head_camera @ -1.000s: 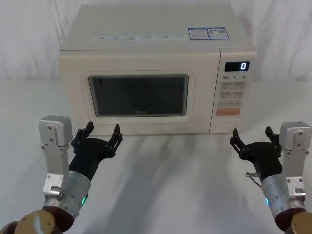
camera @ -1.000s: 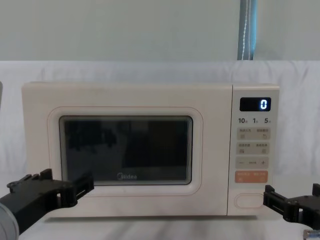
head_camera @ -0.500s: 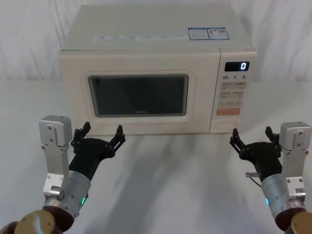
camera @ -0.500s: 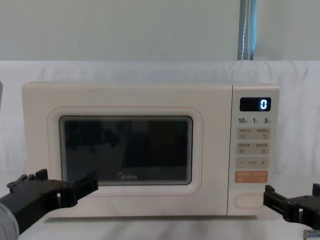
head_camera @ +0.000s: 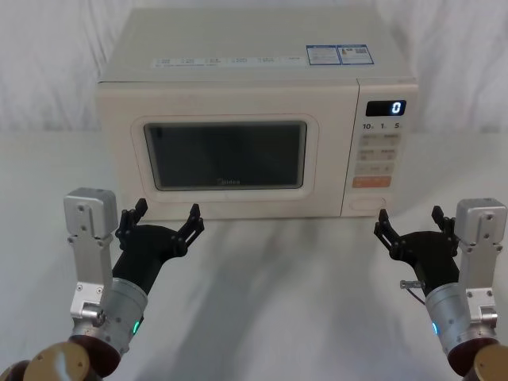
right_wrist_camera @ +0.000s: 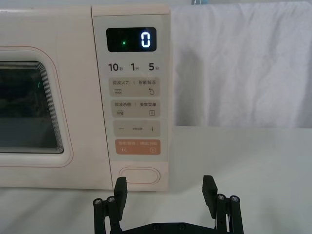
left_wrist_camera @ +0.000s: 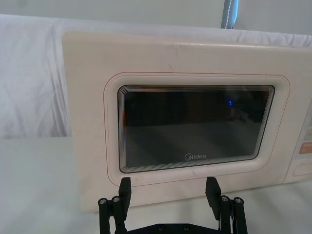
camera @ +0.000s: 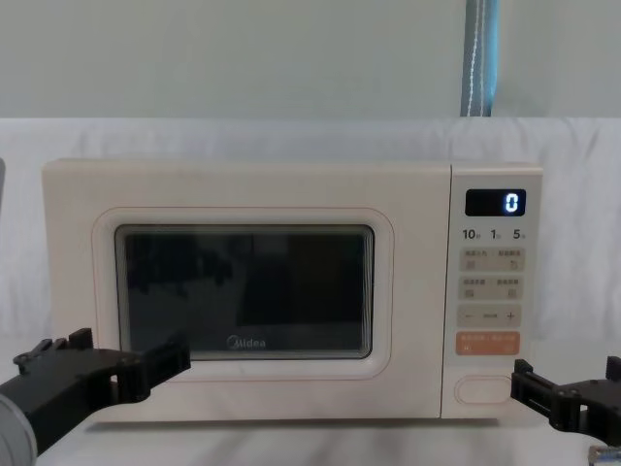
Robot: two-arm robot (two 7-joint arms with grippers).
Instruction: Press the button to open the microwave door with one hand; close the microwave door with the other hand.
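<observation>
The door (head_camera: 225, 151) is shut and the button (right_wrist_camera: 140, 175) lies straight ahead of the right gripper (right_wrist_camera: 165, 191), fingers spread, while the left gripper (head_camera: 159, 221), fingers also spread, faces the door.

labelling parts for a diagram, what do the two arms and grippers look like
Both match. The left gripper and right gripper are black, with pronged fingers studded with small screws. Each sits on a silver cylindrical wrist: green light on the left, blue on the right. A boxy pale grey metal link runs alongside each, above brown, gold-capped joints. A thin wire loops beside the right wrist.
</observation>
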